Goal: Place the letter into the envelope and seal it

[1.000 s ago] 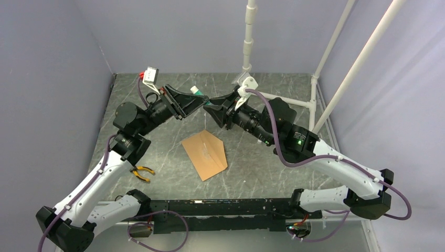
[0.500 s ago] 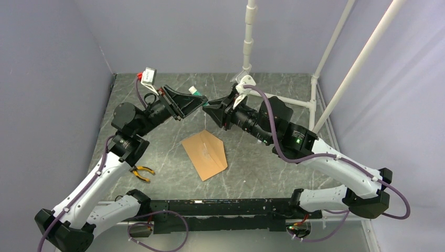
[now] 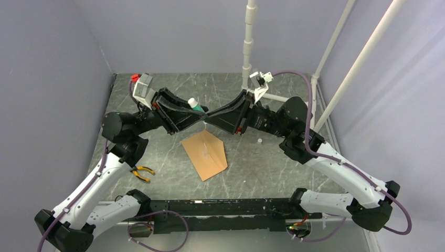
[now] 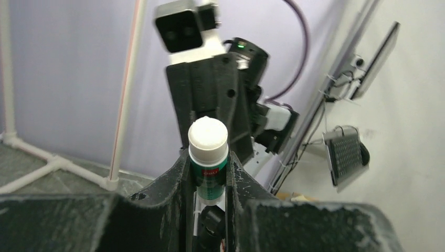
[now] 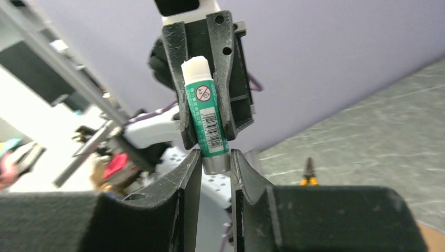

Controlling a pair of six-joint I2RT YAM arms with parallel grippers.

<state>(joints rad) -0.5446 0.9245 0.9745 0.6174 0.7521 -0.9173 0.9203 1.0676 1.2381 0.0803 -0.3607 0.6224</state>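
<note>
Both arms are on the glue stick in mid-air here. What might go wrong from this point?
1. The glue stick spans the left gripper and the right gripper, and the right one pinches only its short grey end. A pull or twist may slip it free and drop it near the envelope.
2. A small white piece lies loose right of the envelope. I cannot tell what it is, but a sweeping arm could knock it away.
</note>
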